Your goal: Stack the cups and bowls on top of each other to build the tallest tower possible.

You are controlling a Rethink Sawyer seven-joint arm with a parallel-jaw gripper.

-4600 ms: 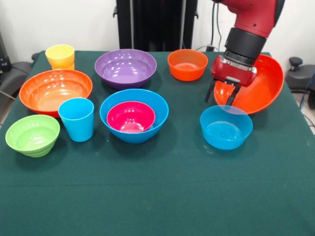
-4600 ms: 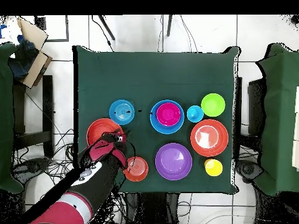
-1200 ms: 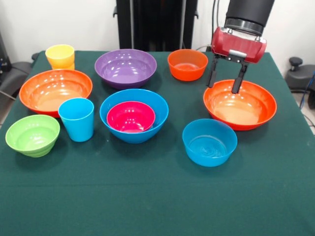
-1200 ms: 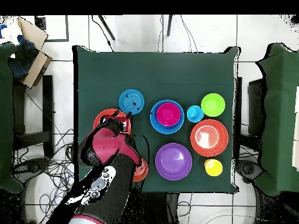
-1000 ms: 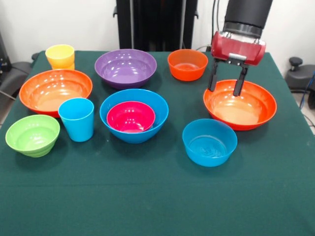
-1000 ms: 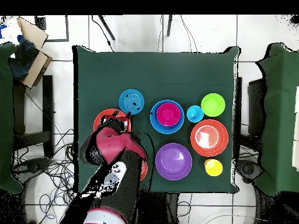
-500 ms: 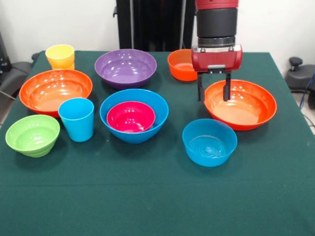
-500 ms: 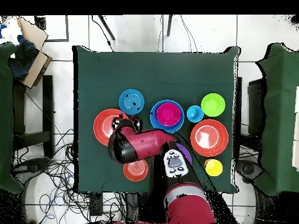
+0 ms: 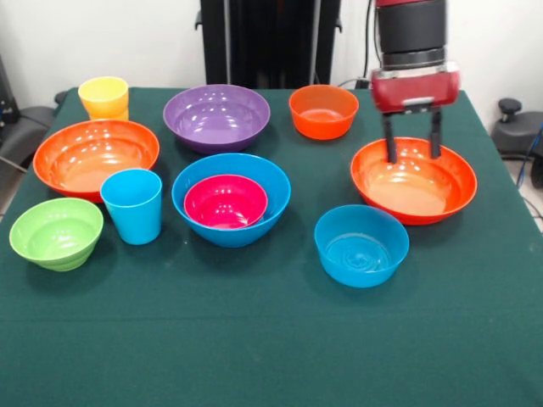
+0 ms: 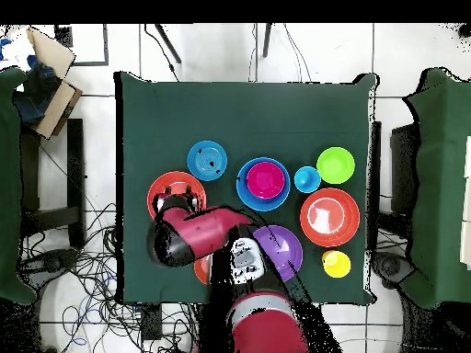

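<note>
Fingers apart and empty, the gripper (image 9: 412, 141) hangs over the far rim of a large orange bowl (image 9: 414, 181) on the right of the front view, its two dark fingertips (image 9: 391, 146) reaching down toward the bowl's inside; whether they touch the plastic is hard to tell from this angle. In the overhead view the gripper (image 10: 178, 197) sits over that same orange bowl (image 10: 158, 191), with the red and black arm (image 10: 198, 233) covering part of the small orange bowl and an edge of the purple one.

Just in front of the orange bowl stands the medium blue bowl (image 9: 361, 245), upright and empty, close to it but apart. At the middle of the green table (image 9: 271, 339) the large blue bowl (image 9: 231, 199) holds the small magenta bowl (image 9: 226, 202) nested inside. The sky blue cup (image 9: 132, 205) stands upright just left of that pair, and the ribbed lime green bowl (image 9: 56, 233) lies further left, near the table's edge. Behind the cup sits the second large orange bowl (image 9: 96, 158), and behind that the yellow cup (image 9: 103, 98) at the far left corner. The large purple bowl (image 9: 216, 117) and the small orange bowl (image 9: 323, 111) stand side by side along the far edge, apart from each other.
</note>
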